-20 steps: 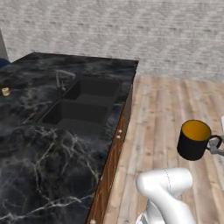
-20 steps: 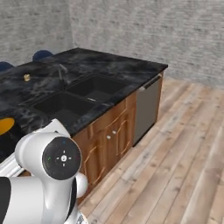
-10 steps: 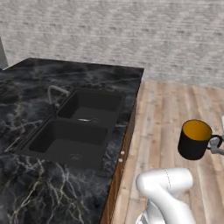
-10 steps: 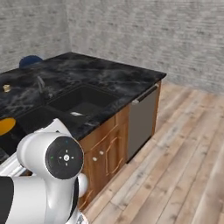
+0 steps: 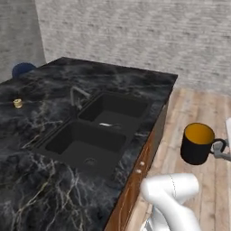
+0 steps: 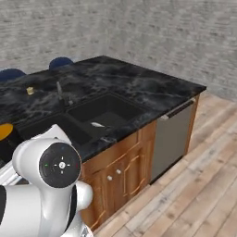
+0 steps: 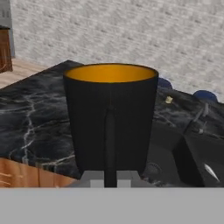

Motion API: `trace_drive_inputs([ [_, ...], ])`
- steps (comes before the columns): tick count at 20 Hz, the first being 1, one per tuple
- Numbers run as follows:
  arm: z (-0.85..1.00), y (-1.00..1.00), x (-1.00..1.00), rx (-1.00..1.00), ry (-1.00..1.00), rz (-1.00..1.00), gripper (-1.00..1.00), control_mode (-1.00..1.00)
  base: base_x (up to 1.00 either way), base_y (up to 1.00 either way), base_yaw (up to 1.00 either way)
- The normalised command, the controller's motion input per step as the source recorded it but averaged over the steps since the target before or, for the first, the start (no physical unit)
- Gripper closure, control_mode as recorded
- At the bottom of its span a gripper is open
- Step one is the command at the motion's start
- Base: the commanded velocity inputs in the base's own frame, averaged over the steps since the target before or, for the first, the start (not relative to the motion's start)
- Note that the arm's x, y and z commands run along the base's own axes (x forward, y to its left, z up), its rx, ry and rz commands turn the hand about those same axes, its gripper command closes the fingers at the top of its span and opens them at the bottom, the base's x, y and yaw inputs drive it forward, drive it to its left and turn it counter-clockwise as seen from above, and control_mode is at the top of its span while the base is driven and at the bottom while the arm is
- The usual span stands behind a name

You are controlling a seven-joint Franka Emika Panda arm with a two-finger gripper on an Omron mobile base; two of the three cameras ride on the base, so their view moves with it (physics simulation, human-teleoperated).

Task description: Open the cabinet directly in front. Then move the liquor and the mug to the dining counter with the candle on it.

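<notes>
Counter edge first: dining counter runs down the left of the left base view, its wooden front dropping to bare plank floor that fills the right side up to the grey brick wall. Open floor too in the right base view, past the grey appliance panel at the counter's end. Two blue stools sit along the far edge.

My arm rises from the base with a white elbow joint low in the left base view. Gripper is clamped together on the handle of the mug, fingers pinching the handle on either side. I hold the mug upright over the floor, beside the counter's edge and clear of the slab. In the hand view it stands right ahead with the counter behind it.

Mug is black outside, yellow-orange inside (contents not visible from any angle, just the coloured wall). Double sink is sunk in the slab, faucet on its far rim, a small pale object lying in one basin. Candle stands on the slab left of the faucet, well apart from the mug.
</notes>
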Motion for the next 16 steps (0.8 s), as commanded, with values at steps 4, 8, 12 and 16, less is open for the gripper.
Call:
trace_drive_inputs([
  [4, 0.0, 0.0, 0.0, 0.0, 0.0, 0.0, 1.0, 1.0, 0.75, 0.11, 0.59],
  [8, 0.0, 0.0, 0.0, 0.0, 0.0, 0.0, 1.0, 1.0, 0.78, 0.15, 0.67],
  [12, 0.0, 0.0, 0.0, 0.0, 0.0, 0.0, 1.0, 1.0, 0.76, 0.25, 0.68],
  [16, 0.0, 0.0, 0.0, 0.0, 0.0, 0.0, 1.0, 1.0, 0.64, 0.39, 0.65],
])
